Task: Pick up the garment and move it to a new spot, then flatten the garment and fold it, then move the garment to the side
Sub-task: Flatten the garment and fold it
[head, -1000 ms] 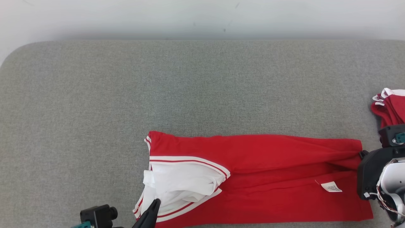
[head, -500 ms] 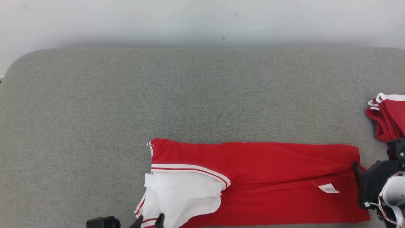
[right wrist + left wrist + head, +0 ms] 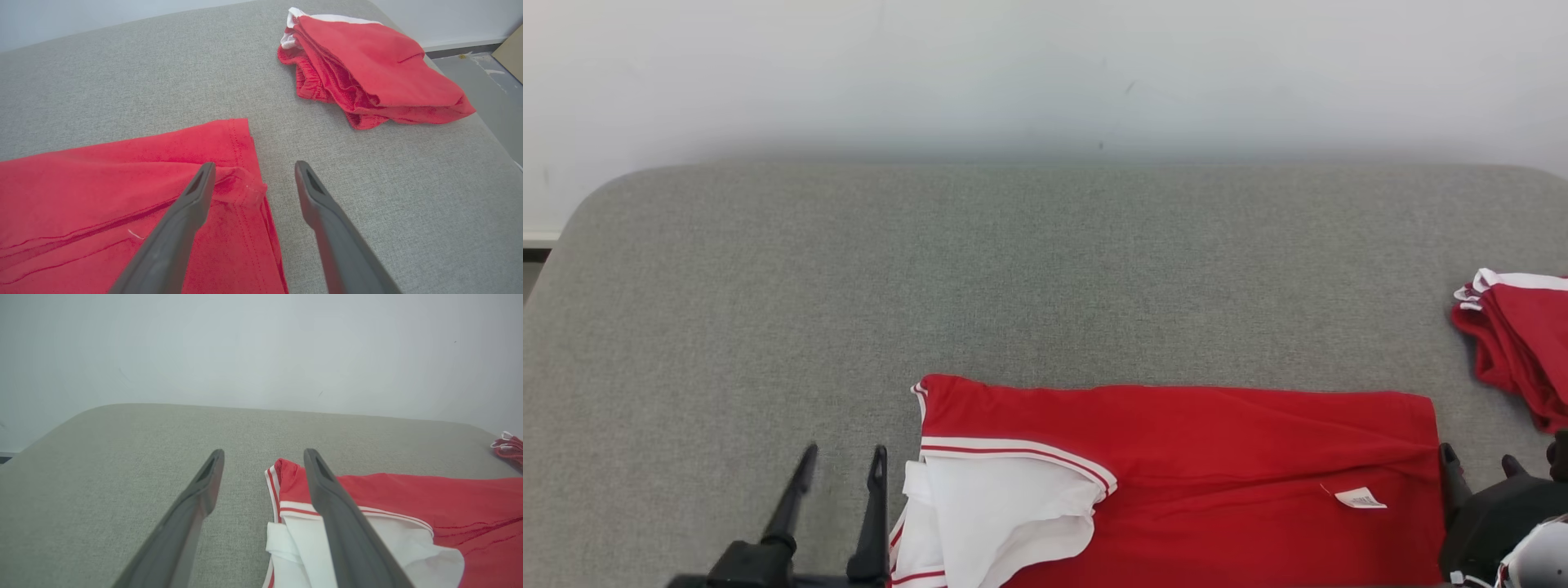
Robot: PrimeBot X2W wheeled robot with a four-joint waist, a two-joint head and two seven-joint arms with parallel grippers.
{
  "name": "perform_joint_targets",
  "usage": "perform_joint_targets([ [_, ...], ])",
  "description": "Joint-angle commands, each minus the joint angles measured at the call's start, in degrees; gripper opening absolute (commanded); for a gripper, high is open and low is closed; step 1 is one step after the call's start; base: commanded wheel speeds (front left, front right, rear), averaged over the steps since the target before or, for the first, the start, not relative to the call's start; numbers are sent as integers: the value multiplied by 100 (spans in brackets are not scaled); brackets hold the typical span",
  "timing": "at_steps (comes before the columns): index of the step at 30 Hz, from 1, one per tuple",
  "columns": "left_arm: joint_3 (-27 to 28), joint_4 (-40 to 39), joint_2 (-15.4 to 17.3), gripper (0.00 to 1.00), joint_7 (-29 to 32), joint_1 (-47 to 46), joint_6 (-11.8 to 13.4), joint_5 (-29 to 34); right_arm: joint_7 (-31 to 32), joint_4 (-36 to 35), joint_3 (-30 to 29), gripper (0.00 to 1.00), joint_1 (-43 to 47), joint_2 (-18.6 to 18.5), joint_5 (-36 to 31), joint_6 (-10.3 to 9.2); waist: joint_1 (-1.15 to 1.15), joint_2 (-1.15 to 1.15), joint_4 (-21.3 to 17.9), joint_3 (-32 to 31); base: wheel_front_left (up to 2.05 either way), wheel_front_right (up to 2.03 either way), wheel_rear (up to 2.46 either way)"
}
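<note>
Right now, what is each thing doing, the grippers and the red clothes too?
Left gripper: open, empty, beside the garment's white end.
Right gripper: open, empty, at the garment's red hem.
Red and white garment: lying flat, folded into a long strip, not held.
Red pile: folded, lying apart on the grey table.

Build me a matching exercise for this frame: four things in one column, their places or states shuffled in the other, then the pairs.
1. left hand
2. right hand
3. spread garment
4. folded pile

A. at the far right of the table
B. open, at the plain red hem end
C. open, by the white-trimmed end
D. lying flat near the front edge

Pairs: 1-C, 2-B, 3-D, 4-A
</note>
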Motion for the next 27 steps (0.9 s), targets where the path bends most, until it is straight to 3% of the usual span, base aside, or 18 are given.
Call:
perform_joint_targets([
  [1, 109, -92, -30, 100, -37, -23, 39, 275, -94, 34, -33, 100, 54, 60, -44, -15, 0, 0, -39, -49, 0, 0, 0],
  [4, 482, -272, -202, 100, -34, 117, 70, 733, -283, 156, -136, 100, 4, 125, -130, -15, 0, 0, -67, -81, 0, 0, 0],
  [7, 911, -406, -449, 100, -33, 263, -54, 985, -455, 291, -212, 100, -64, 166, -163, -15, 0, 0, -71, -98, 0, 0, 0],
  [15, 1888, -177, -969, 100, -35, 579, -605, 1327, -688, 688, -303, 100, -243, 189, -157, -15, 0, 0, -56, 12, 0, 0, 0],
  [20, 2175, 71, -1134, 100, -35, 556, -911, 1547, -535, 947, -163, 100, -422, 191, -321, -15, 0, 0, -43, 177, 0, 0, 0],
  [27, 2391, 260, -1355, 100, -35, 371, -1142, 1765, -360, 1273, -267, 100, -630, 190, -438, -15, 0, 0, 76, 402, 0, 0, 0],
])
